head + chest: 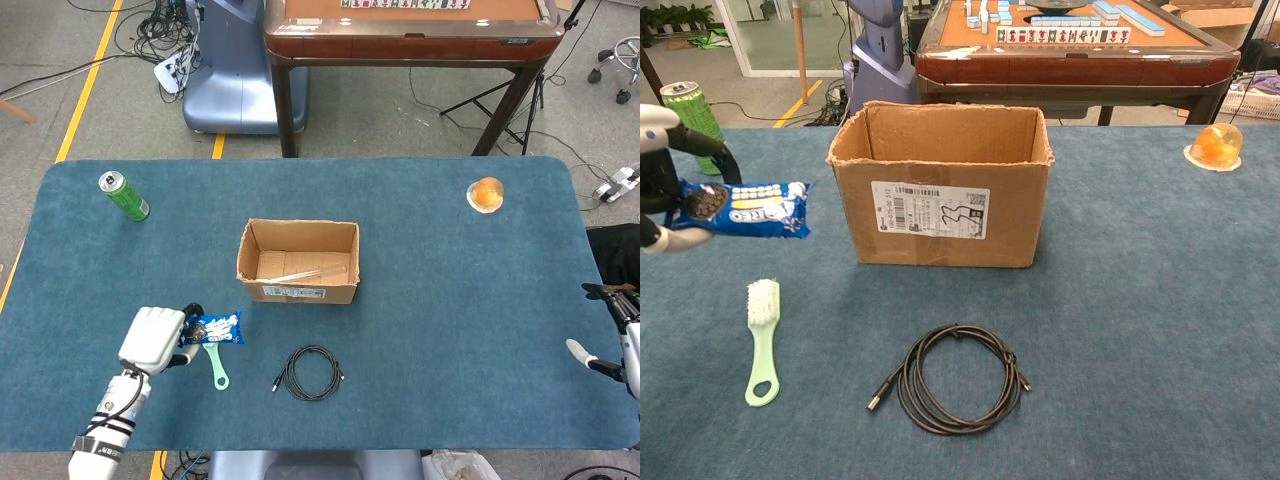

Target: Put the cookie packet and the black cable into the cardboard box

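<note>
My left hand (153, 337) (660, 190) grips one end of the blue cookie packet (215, 328) (745, 207) and holds it in the air, left of the open cardboard box (298, 262) (942, 185). The packet sticks out to the right of the hand. The black cable (311, 372) (955, 378) lies coiled on the blue cloth in front of the box. My right hand (612, 335) shows only as a sliver at the right edge of the head view, far from everything; its state is unclear.
A green-handled brush (217, 367) (761, 340) lies on the cloth below the lifted packet. A green can (123, 195) (697, 125) stands at the back left. An orange ball on a dish (485, 194) (1214, 146) sits at the back right.
</note>
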Available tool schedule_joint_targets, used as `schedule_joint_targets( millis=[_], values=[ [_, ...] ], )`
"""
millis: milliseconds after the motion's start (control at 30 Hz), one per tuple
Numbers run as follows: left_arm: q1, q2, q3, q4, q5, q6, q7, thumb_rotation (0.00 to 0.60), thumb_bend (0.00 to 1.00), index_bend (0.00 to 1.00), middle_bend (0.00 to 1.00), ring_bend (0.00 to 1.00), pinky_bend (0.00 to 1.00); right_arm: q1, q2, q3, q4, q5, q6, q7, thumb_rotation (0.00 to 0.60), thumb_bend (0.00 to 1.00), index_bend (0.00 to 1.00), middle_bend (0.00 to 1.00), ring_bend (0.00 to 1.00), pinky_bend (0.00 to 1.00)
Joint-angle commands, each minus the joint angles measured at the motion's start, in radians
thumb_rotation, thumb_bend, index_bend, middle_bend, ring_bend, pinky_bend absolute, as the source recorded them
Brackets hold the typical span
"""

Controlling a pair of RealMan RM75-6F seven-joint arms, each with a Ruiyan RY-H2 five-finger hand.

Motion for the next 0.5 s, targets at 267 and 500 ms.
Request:
schedule_joint_targets(
  millis=[267,500],
  values=[
    [-0.105,0.107,-0.184,-0.144,-0.173,-0.033,0.023,0.600,0.40,0.46,1.00,1.00,1.00,0.003,0.000,-0.002,0.000,-0.001,-0.006,0.000,0.600,0.02,0.26,0.35,0.26,0.44],
    [-0.261,0.055,-0.291,-0.083,-0.390,-0.085,0.072,0.600,0.40,0.46,1.00,1.00,1.00,0.004,0.002,0.003,0.002,0.011,-0.010,0.007,0.600,0.02,0.26,0.35,0.26,0.44]
  ],
)
